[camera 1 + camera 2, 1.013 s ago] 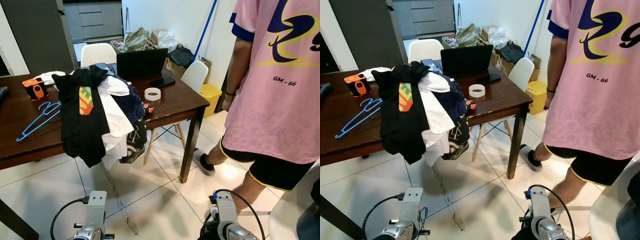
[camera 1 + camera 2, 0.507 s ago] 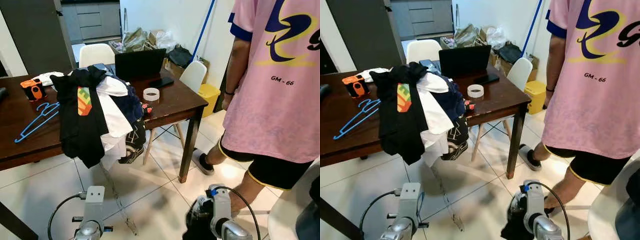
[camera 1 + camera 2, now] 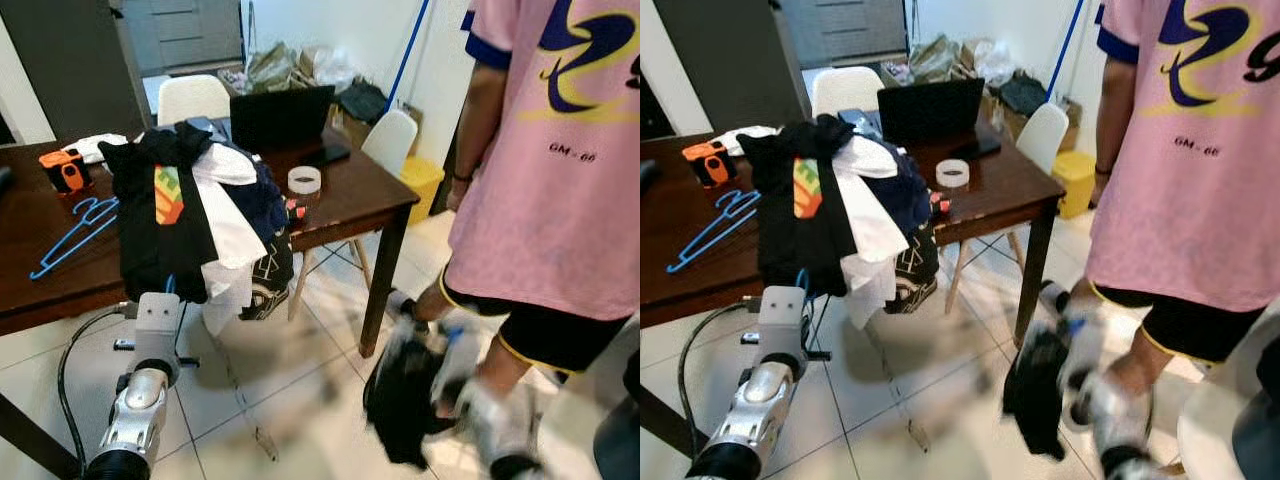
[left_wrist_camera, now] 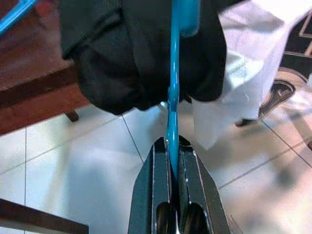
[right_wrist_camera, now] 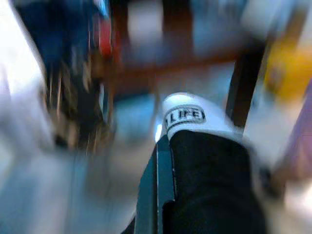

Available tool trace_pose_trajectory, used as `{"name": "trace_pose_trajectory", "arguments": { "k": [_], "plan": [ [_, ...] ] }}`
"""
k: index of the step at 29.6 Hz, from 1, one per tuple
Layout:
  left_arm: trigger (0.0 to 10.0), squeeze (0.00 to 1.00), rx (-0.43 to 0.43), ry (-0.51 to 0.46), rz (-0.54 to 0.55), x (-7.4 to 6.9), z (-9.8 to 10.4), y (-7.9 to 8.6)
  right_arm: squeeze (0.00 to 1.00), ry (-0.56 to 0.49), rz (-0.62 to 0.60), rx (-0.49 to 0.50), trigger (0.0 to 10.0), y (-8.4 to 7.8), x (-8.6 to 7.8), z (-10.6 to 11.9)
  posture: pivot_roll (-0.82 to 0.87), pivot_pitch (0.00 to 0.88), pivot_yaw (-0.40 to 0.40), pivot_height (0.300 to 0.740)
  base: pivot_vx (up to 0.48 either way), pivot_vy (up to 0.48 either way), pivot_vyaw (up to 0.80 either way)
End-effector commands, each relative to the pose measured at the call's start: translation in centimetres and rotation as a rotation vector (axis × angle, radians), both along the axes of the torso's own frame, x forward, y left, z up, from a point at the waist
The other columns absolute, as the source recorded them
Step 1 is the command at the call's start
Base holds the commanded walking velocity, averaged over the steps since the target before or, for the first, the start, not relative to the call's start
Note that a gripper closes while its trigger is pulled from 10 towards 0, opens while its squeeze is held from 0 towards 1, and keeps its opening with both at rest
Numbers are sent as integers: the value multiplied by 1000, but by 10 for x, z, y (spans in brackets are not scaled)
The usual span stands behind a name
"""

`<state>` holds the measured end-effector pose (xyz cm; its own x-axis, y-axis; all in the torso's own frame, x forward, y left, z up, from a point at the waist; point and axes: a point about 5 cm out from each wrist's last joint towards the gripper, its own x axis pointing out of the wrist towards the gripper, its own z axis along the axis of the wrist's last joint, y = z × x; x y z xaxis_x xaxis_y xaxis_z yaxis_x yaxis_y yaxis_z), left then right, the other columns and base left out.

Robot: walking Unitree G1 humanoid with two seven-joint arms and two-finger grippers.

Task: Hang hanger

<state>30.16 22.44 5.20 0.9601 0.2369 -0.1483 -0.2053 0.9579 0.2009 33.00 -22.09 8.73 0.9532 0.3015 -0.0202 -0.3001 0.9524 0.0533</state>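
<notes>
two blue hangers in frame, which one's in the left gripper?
The blue hanger clamped edge-on between the left gripper fingers, in front of the hanging black garment. The other hanger lies flat on the table.

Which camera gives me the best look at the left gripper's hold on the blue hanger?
The left wrist view: the left gripper is pinched shut on the blue hanger. The eye views show mostly the left arm below the clothes pile, with just a sliver of hanger.
</notes>
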Motion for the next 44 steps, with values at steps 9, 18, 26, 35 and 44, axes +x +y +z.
{"name": "trace_pose_trajectory", "arguments": {
  "k": [9,18,26,35,44],
  "plan": [
    [10000,0,16,-202,-320,12,57,-28,0,-107,331,103,10000,18,-7,36,48,0,-3,740,0,0,0],
    [10000,0,-162,3,-613,-15,70,-30,0,-142,644,78,10000,28,-21,83,60,0,-10,740,0,0,0],
    [10000,0,-3,278,-948,-55,79,-21,0,-167,676,54,10000,33,-21,103,63,0,-12,740,0,0,0],
    [10000,0,73,394,-1023,-70,91,-13,0,-167,664,31,10000,34,-21,110,63,0,-12,740,0,0,0],
    [10000,0,147,341,-1209,-87,136,-14,0,-191,647,55,10000,37,-19,121,62,0,-12,740,0,0,0]
  ]
}}
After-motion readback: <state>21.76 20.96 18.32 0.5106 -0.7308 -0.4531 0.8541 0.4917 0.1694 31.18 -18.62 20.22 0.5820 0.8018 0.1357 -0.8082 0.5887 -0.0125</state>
